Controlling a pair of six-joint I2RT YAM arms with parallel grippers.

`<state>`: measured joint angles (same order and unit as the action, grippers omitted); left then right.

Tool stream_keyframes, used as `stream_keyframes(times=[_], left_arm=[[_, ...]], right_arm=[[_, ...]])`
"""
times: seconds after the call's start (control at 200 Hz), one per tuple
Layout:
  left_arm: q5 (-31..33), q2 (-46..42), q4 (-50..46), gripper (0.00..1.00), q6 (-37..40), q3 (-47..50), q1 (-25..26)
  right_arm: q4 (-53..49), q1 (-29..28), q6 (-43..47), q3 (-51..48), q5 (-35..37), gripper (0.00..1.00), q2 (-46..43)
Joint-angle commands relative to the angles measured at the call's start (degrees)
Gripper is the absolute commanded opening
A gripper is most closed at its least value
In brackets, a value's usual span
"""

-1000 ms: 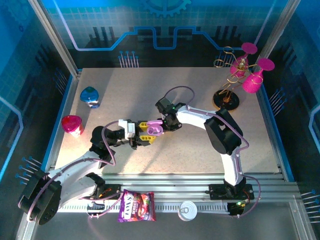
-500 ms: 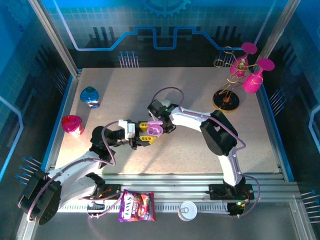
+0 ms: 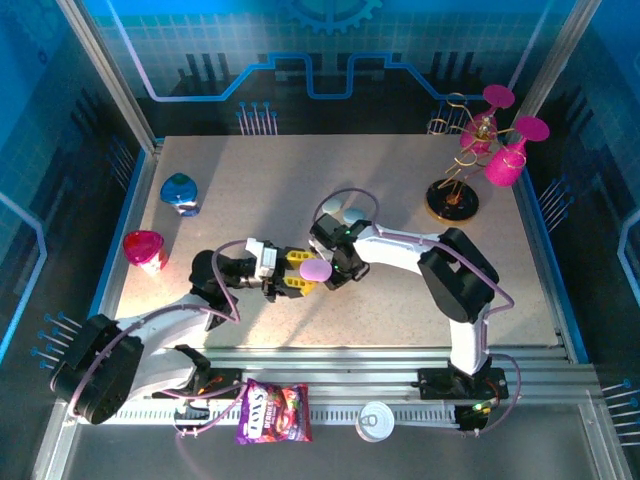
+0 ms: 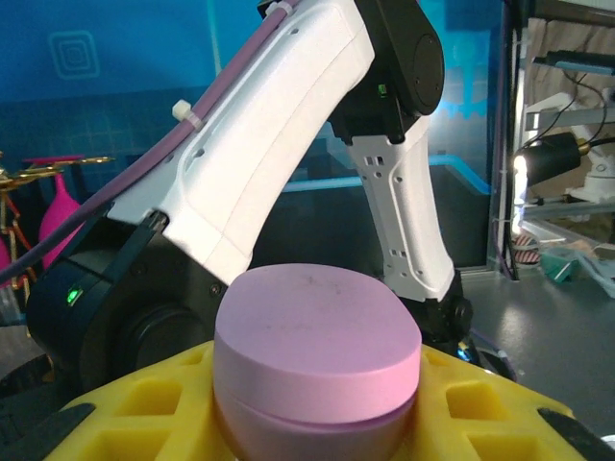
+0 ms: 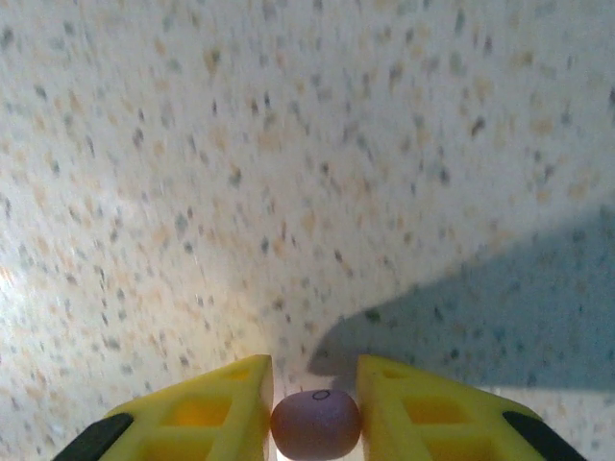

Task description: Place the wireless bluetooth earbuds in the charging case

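Pinching a small purple earbud [image 5: 315, 424] between its yellow fingers [image 5: 207, 408], the right end effector [image 5: 314, 384] points down at the bare speckled surface [image 5: 288, 144]. The earbud sits low between the fingers and is touched on both sides. The left end effector [image 3: 305, 272] is pressed onto a purple charging case [image 4: 317, 355], which is gripped at its lower half with its rounded top standing clear above the fingers.

Step in hand, as judged: bringing the earbud to the case, with insertion not yet begun.

Position: in the top view the case lies just beside the right end effector, on its left side. Whether the two touch cannot be told. The right wrist view has the surface ahead of the earbud, not the case.

Finding: the case shows a seam round its middle and no open well, so it appears closed.

Next move, as judged: the lid must be opened and a well exposed. The right end effector must then turn the earbud towards that well, line it up closely and lower it gently.
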<state>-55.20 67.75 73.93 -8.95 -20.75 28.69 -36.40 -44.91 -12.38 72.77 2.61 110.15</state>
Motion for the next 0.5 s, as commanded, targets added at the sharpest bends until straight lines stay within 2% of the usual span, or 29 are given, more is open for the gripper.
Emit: stream_keyframes(times=[0.0,0.095,0.17,0.33,0.495], left_arm=[[-3.0,1.6,6.2,0.32,-3.1,-2.6,0.3],[-3.0,2.0,6.2,0.32,-3.1,-2.8,0.4],[-2.5,1.7,5.4,0.32,-2.6,-2.7,0.4],[-0.9,-0.8,-0.8,0.32,1.7,-2.4,0.4],[2.8,-3.4,-8.0,0.32,6.0,-2.1,0.3]], right_arm=[[-1.3,1.0,1.7,-2.1,0.4,0.28,-2.4],[-1.0,1.5,1.3,-2.7,0.5,0.3,-2.5],[-0.3,1.6,0.5,-2.9,0.7,0.4,-3.1],[1.4,1.8,-1.0,-4.1,1.6,0.54,-6.6],[5.8,1.8,-2.8,-8.3,3.9,0.67,-14.7]])
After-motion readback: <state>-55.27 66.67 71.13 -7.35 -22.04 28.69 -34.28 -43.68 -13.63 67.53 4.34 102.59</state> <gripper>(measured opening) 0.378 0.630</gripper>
